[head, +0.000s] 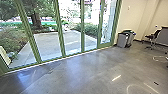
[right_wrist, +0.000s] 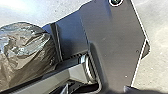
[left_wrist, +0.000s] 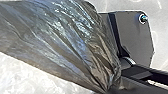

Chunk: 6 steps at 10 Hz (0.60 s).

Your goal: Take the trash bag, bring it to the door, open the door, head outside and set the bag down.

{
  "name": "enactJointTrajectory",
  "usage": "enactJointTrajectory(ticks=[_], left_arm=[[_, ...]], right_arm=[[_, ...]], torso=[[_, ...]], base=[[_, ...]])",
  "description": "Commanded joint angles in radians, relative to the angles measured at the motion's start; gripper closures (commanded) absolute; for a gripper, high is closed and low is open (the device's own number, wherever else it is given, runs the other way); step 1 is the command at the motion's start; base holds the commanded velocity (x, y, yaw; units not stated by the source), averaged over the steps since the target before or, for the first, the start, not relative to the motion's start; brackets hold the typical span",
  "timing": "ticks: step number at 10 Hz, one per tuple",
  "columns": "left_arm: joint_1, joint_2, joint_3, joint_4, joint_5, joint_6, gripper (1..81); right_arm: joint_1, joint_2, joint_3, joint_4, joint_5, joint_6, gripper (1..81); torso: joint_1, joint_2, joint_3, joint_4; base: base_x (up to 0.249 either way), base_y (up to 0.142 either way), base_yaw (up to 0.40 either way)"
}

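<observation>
Against pale floor [left_wrist: 22, 77], the trash bag [left_wrist: 62, 40] is cut off; I can't tell either claw's state.

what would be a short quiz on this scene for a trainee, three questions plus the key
1. True or false: in the left wrist view, the bag is smooth, without a single fold.
2. Where do the bins stand?
a) out on the paving
b) indoors, near the wall
c) on top of a chair
3. Fill in the colour: the tall glass is set in ____ frames.

Key: 1 false; 2 b; 3 green
</observation>
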<state>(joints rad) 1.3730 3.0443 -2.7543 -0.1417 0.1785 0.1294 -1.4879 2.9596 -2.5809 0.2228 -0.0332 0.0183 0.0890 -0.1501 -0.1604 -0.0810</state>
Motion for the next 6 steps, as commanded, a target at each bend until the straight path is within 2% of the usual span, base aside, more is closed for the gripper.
enactJointTrajectory(ticks=[1,6], left_arm=[[-0.055,-0.001,0.001,0.002,0.067,0.004,81.1],[-0.056,0.001,0.001,0.001,0.067,0.004,81.1]], right_arm=[[0.040,-0.005,0.004,-0.005,-0.067,-0.003,1.0],[0.042,-0.005,0.002,-0.005,-0.067,-0.003,1.0]], torso=[[0.000,0.000,0.000,0.000],[0.000,0.000,0.000,0.000]], base=[[0.153,0.000,0.000],[0.160,-0.072,0.000]])
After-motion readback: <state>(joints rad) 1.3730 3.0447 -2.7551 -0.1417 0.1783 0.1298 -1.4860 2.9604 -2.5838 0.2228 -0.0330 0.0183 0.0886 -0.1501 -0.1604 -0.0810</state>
